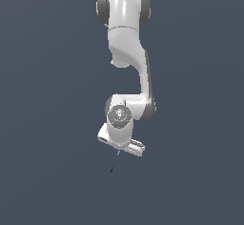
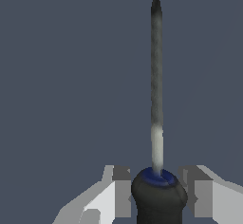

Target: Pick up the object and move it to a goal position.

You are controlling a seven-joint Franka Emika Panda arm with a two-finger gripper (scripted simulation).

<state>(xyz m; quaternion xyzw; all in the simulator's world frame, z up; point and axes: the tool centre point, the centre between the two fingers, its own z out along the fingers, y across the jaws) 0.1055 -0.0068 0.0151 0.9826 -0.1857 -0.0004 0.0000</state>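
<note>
The object is a thin screwdriver with a black handle (image 2: 158,200), a blue ring at the handle's front and a slim dark shaft (image 2: 156,76). In the wrist view the handle sits between my two fingers, whose pads (image 2: 122,190) press on both of its sides. My gripper (image 2: 156,194) is shut on the handle, and the shaft points straight away from the hand. In the exterior view only the shaft (image 1: 115,162) shows, poking out from under the white hand (image 1: 121,142) towards the front. The fingers and handle are hidden there by the hand.
The white arm (image 1: 125,43) runs from its base at the back down to the hand. Around it lies a plain dark grey-blue surface (image 1: 190,171) with no other objects or edges in view.
</note>
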